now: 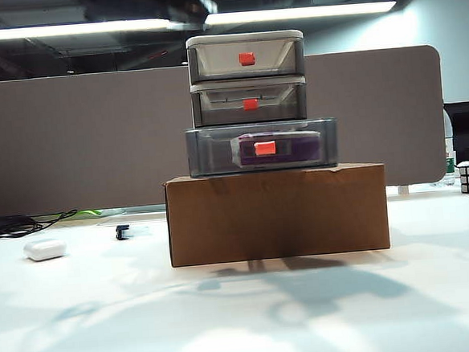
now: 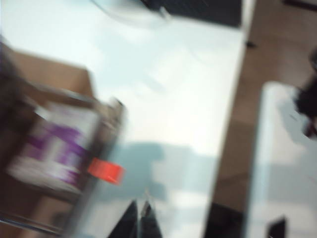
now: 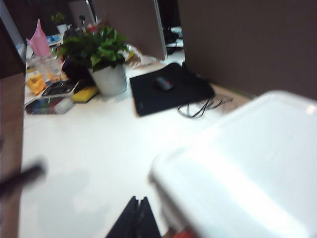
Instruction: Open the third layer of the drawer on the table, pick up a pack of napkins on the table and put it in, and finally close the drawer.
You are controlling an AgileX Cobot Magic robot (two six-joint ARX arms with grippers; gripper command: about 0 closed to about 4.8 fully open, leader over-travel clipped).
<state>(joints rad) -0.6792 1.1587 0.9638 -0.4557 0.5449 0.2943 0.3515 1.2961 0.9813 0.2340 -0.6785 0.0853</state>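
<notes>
Napkins [image 1: 285, 149] already inside pulled-out third drawer [image 1: 217, 151], light and slick; push front near handle [image 1: 265, 148]; left end effector [image 2: 140, 210] higher than drawer, right end effector [image 3: 138, 208] above unit, both pressed together, empty.

Ceiling strips [image 1: 207, 20] glare brightly overhead; soft arm shadows cross the table [image 1: 307, 300]. Both wrist views are motion-blurred, the left worst.

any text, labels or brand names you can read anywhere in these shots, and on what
No text can be read in any view.
Napkin pack inside the bottom drawer: purple and white print, blurred behind the smoky front; also smeared in the left wrist view.
Cardboard box: plain, no print visible.
White case: no marking visible.
Left gripper and right gripper, both shut and empty: no labels.
</notes>
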